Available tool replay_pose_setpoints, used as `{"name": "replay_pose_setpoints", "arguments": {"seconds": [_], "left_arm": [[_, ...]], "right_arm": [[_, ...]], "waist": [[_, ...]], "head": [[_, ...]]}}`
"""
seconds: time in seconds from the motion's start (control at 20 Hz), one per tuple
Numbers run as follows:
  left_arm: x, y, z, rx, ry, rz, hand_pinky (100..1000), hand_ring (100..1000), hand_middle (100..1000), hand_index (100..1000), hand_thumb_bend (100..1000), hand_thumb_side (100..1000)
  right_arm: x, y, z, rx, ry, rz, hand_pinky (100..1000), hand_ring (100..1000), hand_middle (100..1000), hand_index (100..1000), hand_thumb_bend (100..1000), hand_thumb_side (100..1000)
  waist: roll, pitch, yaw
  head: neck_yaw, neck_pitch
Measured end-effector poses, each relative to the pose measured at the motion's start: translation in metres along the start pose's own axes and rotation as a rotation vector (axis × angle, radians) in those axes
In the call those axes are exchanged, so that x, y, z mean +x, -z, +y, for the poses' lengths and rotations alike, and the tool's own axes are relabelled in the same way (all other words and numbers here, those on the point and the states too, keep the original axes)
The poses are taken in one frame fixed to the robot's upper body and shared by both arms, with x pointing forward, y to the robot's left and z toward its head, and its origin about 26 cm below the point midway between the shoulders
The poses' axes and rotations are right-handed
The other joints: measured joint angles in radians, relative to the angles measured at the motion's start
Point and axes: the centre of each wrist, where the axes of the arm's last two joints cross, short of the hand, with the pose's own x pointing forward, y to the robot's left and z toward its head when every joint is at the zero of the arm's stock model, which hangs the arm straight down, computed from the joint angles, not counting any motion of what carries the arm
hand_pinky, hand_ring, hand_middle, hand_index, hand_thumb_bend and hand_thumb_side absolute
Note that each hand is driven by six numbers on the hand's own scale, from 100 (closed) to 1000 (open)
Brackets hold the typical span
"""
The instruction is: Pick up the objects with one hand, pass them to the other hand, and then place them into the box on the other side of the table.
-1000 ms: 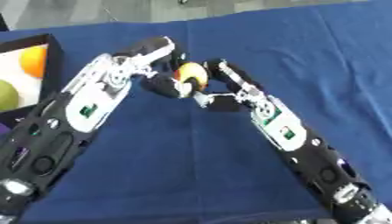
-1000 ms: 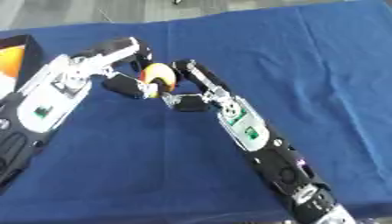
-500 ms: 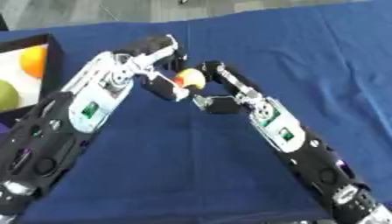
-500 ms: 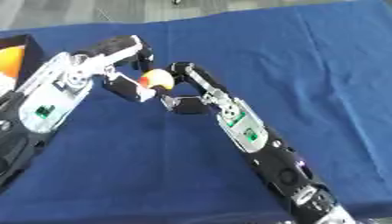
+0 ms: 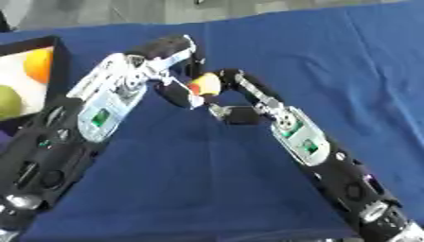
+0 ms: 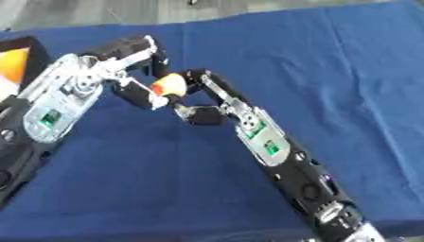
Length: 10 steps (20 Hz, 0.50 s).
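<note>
Passing a small yellow-and-red object (image 5: 204,86) from right robot hand (image 5: 234,97) to left robot hand (image 5: 170,71), both pinching it (mid-transfer); box (image 5: 33,85), at nine o'clock, awaits.

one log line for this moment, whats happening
phase: handover | object: small yellow-red fruit | left hand: on fruit | right hand: on fruit | box: left

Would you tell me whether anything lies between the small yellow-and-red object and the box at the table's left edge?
Nothing visible does: beyond the left hand sharing the small yellow-and-red object with the right hand, only bare blue cloth reaches the box.
</note>
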Motion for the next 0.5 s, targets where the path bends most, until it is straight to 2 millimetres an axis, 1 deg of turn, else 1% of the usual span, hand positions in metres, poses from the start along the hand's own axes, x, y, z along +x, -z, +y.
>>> {"name": "replay_pose_setpoints", "arguments": {"seconds": [0.25,0.5], "left_arm": [[0.001,-0.0013,0.0024,-0.007,0.011,0.015,561,528,430,372,402,100],[0.0034,-0.0061,0.0073,-0.011,0.009,0.027,562,529,434,373,385,100]], "right_arm": [[-0.0005,-0.0001,-0.0003,0.003,-0.027,0.01,769,814,736,829,150,345],[-0.0003,0.0004,-0.0026,-0.007,-0.058,0.026,773,808,743,834,152,347]], "waist": [[-0.001,0.0,0.0],[-0.001,0.0,0.0]], "head": [[0.003,0.0],[0.003,0.0]]}}
